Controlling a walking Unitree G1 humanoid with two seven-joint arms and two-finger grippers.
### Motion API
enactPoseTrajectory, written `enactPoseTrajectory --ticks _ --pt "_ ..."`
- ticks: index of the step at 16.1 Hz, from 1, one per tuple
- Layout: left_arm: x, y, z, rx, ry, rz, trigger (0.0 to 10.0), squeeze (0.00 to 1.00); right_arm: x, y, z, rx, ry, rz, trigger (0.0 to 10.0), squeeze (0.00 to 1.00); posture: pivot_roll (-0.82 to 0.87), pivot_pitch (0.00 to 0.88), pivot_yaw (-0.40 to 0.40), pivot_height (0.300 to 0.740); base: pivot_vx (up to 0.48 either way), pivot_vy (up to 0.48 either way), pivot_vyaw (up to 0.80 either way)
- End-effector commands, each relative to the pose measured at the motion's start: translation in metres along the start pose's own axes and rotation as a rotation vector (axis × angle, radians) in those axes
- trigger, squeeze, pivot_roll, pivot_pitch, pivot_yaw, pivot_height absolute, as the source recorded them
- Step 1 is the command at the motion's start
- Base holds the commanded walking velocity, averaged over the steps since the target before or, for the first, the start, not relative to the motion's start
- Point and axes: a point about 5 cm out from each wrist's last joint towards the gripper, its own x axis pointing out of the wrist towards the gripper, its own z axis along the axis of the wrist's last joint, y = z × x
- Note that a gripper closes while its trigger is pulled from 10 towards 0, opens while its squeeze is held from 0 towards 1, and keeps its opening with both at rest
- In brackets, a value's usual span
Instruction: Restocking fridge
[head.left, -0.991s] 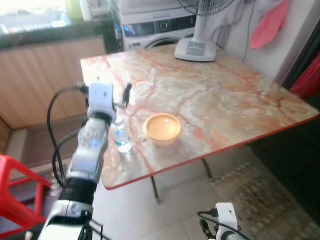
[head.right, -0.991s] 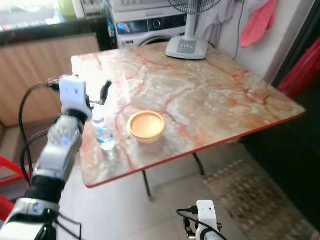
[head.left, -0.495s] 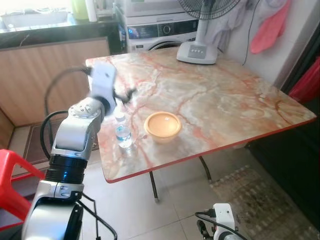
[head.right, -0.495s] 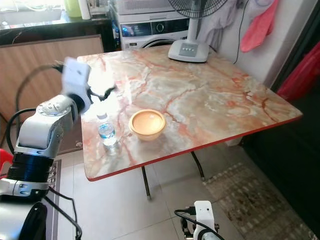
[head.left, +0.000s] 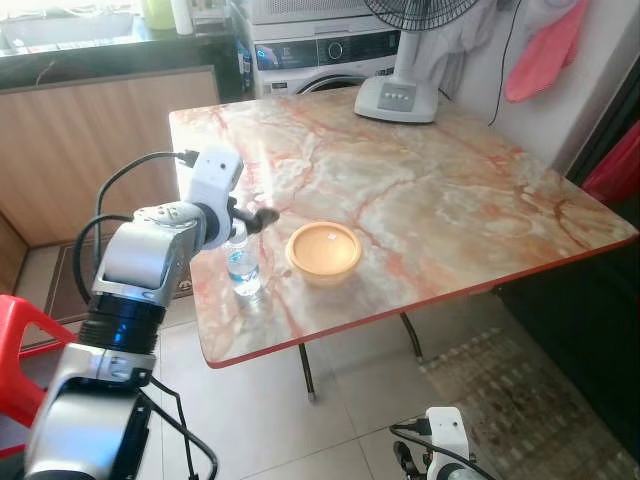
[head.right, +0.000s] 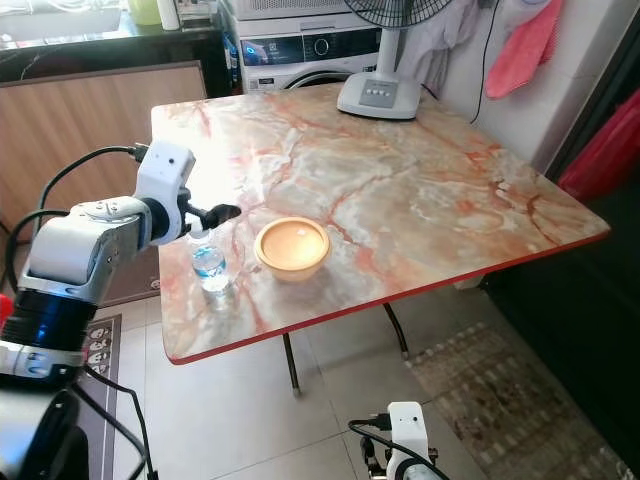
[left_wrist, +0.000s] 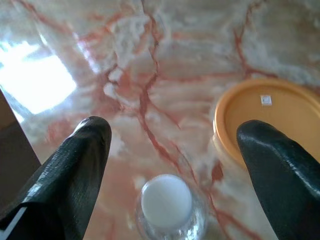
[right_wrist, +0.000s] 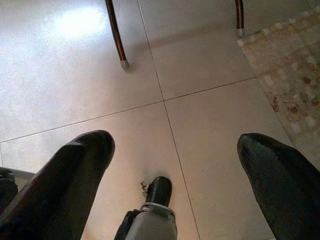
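Left wrist view: left gripper (left_wrist: 170, 150) poised directly above water bottle (left_wrist: 166, 201), fingers (left_wrist: 82, 165) spread wide either side of its white cap, no contact seen. Head views: bottle (head.right: 209, 262) stands upright on marble table (head.right: 400, 190), nr the edge closest to robot's left, clear plastic w/ blue label. Orange bowl (head.right: 292, 247) just beside bottle, on robot's right of it, apart, upright. Left arm (head.left: 150, 260) silver, bent at elbow, black cable looped over wrist. Fan base (head.right: 377, 95), white, at far side of table; fan head cut off by frame top. Washing machine (head.right: 300, 45) behind table, w/ blue-lit panel. Wood-front counter (head.left: 90, 130) at far left, dark top. Pink cloth (head.right: 523, 45) and grey cloth hang on wall at far right. Red plastic chair (head.left: 25, 350) at left edge, part seen. Right wrist view: right gripper (right_wrist: 175, 150) hangs low over tiled floor (right_wrist: 75, 85), fingers set wide apart, holding nothing; patterned mat (right_wrist: 285, 75) to one side, table legs (right_wrist: 115, 32) beyond.
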Motion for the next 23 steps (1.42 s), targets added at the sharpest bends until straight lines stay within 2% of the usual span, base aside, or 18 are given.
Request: enactPoseTrajectory --ticks 1,8,14,16,17,18,19,20,21,22,23 --pt "-0.001 -0.002 0.006 0.002 0.011 -0.02 10.0 0.0 0.0 0.0 0.001 -0.015 0.008 0.007 10.0 0.0 0.15 0.0 -0.023 0.74 0.0 0.0 0.0" --pt "-0.004 -0.001 0.004 0.031 0.078 -0.049 10.0 0.0 0.0 0.0 0.001 -0.019 0.009 0.013 10.0 0.0 0.17 0.0 -0.024 0.74 0.0 0.0 0.0" --pt "-0.01 -0.005 -0.007 0.058 0.12 -0.077 10.0 0.0 0.0 -0.001 0.002 -0.03 0.014 0.021 10.0 0.0 0.18 0.0 -0.028 0.74 0.0 0.0 0.0" --pt "-0.012 -0.003 -0.008 0.057 0.129 -0.061 4.7 0.0 0.0 -0.001 0.002 -0.03 0.013 0.022 10.0 0.0 0.18 0.0 -0.028 0.74 0.0 0.0 0.0" --pt "-0.012 -0.002 -0.009 0.047 0.132 -0.059 6.1 0.0 0.0 -0.001 0.002 -0.03 0.013 0.022 10.0 0.0 0.18 0.0 -0.028 0.74 0.0 0.0 0.0" --pt "-0.012 0.0 -0.011 0.047 0.14 -0.053 6.6 0.0 0.0 -0.001 0.002 -0.031 0.013 0.022 10.0 0.0 0.18 0.0 -0.028 0.74 0.0 0.0 0.0" --pt "-0.012 0.0 -0.012 0.05 0.143 -0.048 6.0 0.0 0.0 -0.001 0.002 -0.031 0.014 0.022 10.0 0.0 0.18 0.0 -0.029 0.74 0.0 0.0 0.0" --pt "-0.013 0.0 -0.013 0.052 0.143 -0.042 4.9 0.0 0.0 -0.001 0.002 -0.031 0.013 0.022 10.0 0.0 0.18 0.0 -0.029 0.74 0.0 0.0 0.0" --pt "-0.013 0.001 -0.013 0.053 0.143 -0.037 4.9 0.0 0.0 -0.001 0.002 -0.032 0.014 0.023 10.0 0.0 0.18 0.0 -0.029 0.74 0.0 0.0 0.0" --pt "-0.012 0.002 -0.014 0.048 0.143 -0.027 3.8 0.0 0.0 -0.001 0.002 -0.033 0.014 0.023 10.0 0.0 0.18 0.0 -0.033 0.74 0.0 0.0 0.0" --pt "-0.012 0.002 -0.015 0.048 0.142 -0.034 4.1 0.0 0.0 -0.001 0.002 -0.032 0.013 0.023 10.0 0.0 0.18 0.0 -0.033 0.74 0.0 0.0 0.0"
